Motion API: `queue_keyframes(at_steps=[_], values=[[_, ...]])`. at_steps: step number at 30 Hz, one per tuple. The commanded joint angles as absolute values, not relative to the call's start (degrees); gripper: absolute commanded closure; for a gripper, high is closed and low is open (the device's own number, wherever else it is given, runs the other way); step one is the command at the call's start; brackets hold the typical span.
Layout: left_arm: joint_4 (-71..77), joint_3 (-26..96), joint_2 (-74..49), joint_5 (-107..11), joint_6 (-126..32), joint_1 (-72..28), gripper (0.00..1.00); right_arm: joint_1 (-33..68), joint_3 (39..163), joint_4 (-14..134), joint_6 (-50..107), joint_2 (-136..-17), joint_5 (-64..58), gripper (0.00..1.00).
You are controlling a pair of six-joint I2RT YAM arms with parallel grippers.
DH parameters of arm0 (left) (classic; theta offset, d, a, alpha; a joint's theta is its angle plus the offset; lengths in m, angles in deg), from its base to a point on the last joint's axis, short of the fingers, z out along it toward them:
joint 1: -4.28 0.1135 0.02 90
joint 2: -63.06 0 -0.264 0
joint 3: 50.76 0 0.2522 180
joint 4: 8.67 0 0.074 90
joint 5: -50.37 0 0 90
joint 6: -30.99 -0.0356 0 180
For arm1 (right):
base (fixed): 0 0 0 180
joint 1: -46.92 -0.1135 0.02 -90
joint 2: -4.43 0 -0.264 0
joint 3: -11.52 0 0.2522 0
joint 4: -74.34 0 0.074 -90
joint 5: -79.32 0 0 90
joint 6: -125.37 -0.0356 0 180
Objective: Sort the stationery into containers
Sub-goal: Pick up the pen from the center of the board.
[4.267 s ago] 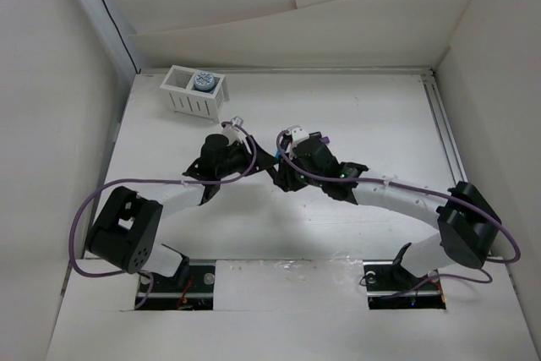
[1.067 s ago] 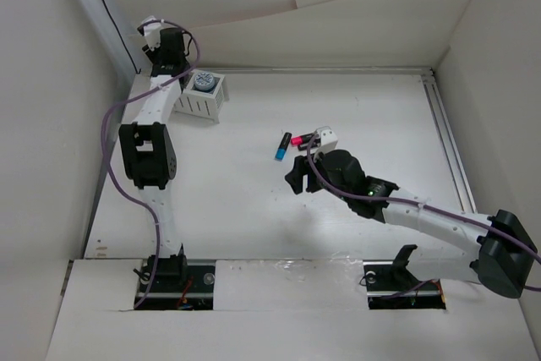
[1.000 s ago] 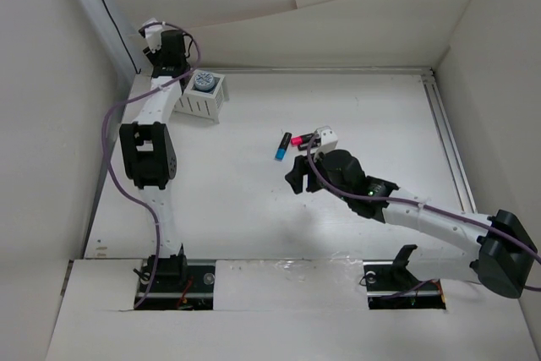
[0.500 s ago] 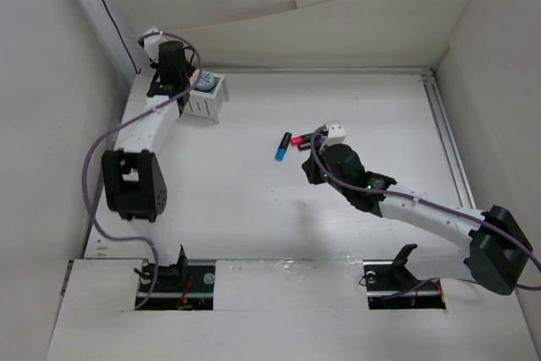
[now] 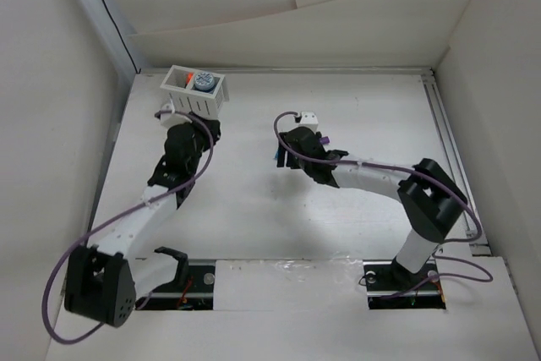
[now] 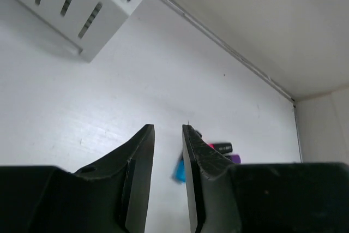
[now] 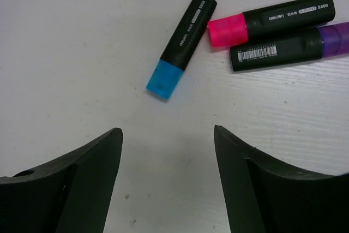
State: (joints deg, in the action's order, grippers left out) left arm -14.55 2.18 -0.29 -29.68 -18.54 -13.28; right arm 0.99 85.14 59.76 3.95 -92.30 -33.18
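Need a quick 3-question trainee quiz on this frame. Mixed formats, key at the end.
1. Multiple choice: how many markers lie on the table in front of the right gripper? A) two B) three C) five
2. True or false: the right gripper is clamped on a marker.
3. Fill in: in the top view, the grey-blue cylinder sits in the ____ compartment of the basket.
Key: 1 B (blue, pink and purple caps). 2 false, its jaws stand open and empty. 3 right.
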Motion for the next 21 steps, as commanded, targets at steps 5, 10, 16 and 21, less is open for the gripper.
queue_keyframes(at_steps=[5,10,16,21], values=[[-15.74,-8.95,18.75,-34.44,-17.61,-13.12,0.75,1.75,93.66,62.42,0.74,-103.39,-36.78,0.29],[-15.22,-13.96,21.66,-37.6,-18.14,-13.12,0.72,1.75,98.22,63.13,0.74,-108.32,-36.0,0.32],[-17.93,-15.9,20.52,-40.6,-18.67,-13.64,0.72,1.75,101.74,61.9,-0.58,-112.29,-36.6,0.44],[-18.55,-16.95,21.04,-40.6,-19.72,-13.64,0.72,1.75,102.28,60.67,-2.51,-113.78,-37.22,0.52]])
